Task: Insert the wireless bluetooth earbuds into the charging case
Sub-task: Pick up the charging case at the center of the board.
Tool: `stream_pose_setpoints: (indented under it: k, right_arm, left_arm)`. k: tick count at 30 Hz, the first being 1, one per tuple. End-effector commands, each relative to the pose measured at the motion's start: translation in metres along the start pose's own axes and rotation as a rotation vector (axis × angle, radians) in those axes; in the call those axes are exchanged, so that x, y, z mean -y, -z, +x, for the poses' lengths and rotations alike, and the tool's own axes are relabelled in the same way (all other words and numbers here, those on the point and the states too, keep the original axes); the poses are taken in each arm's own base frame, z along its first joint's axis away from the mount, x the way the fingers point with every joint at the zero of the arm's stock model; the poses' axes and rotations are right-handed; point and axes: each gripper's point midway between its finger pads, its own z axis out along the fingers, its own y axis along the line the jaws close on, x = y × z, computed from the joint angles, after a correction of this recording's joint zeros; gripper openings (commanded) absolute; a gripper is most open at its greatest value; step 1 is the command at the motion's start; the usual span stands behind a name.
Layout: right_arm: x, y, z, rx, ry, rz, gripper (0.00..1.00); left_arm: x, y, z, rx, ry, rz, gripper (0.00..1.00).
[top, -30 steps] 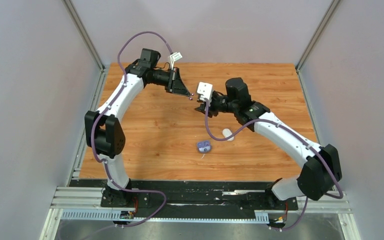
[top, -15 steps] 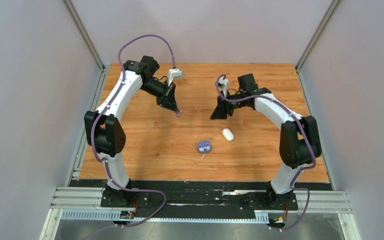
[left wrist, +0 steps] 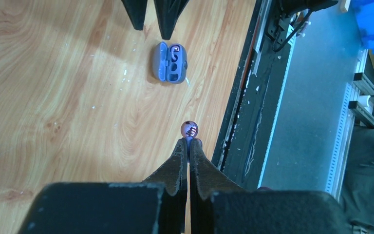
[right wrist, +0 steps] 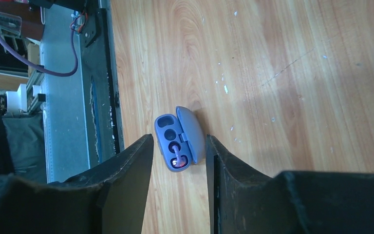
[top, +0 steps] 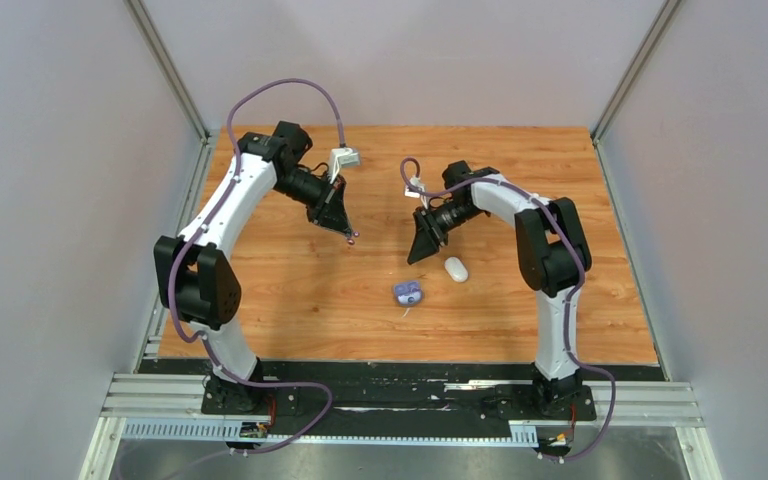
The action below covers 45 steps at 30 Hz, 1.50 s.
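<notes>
Both my arms have swung back from the far edge toward the table's middle. My left pincer [left wrist: 189, 142] stays clamped on a dark purple earbud [left wrist: 190, 129]. My right pincer [right wrist: 178, 140] hangs half open and empty over the open purple case [right wrist: 193, 137], towards the near edge. One seated bud [right wrist: 177, 160] already fills a slot, so I judge the held one goes in next.
</notes>
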Motion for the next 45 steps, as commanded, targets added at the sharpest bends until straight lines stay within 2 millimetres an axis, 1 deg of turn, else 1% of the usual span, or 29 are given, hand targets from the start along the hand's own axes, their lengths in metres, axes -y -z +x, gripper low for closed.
stream_pose_setpoints:
  k: [1,3,7,13,17,21,34,41,45]
  right_arm:
    - [-0.003,-0.012,0.008,-0.046,0.043,-0.067,0.43]
    - [0.000,-0.017,0.015,-0.075,0.053,-0.069,0.43]
    - [0.006,-0.021,0.024,-0.106,0.063,-0.058,0.42]
    - [0.015,-0.028,0.037,-0.161,0.059,-0.034,0.34]
    - [0.016,-0.032,0.045,-0.189,0.077,-0.026,0.31]
    - [0.017,-0.034,0.047,-0.200,0.072,-0.023,0.27]
    - [0.016,-0.042,0.059,-0.267,0.107,-0.009,0.27]
    - [0.014,-0.041,0.063,-0.278,0.137,-0.006,0.26]
    - [0.013,-0.039,0.063,-0.278,0.157,-0.003,0.20]
  left_arm:
    - [0.010,0.007,-0.007,0.043,-0.018,-0.010,0.00]
    - [0.010,0.007,-0.005,0.040,-0.014,-0.010,0.00]
    - [0.009,0.007,-0.004,0.037,-0.012,-0.013,0.00]
    - [0.009,0.006,-0.005,0.042,-0.004,-0.009,0.00]
    - [0.010,0.005,-0.004,0.041,0.000,-0.006,0.00]
    - [0.010,0.005,-0.004,0.040,0.003,-0.005,0.00]
    - [0.010,0.004,-0.001,0.039,0.010,-0.005,0.00]
    - [0.009,0.003,0.000,0.035,0.012,-0.002,0.00]
    - [0.008,0.003,0.000,0.034,0.011,0.000,0.00]
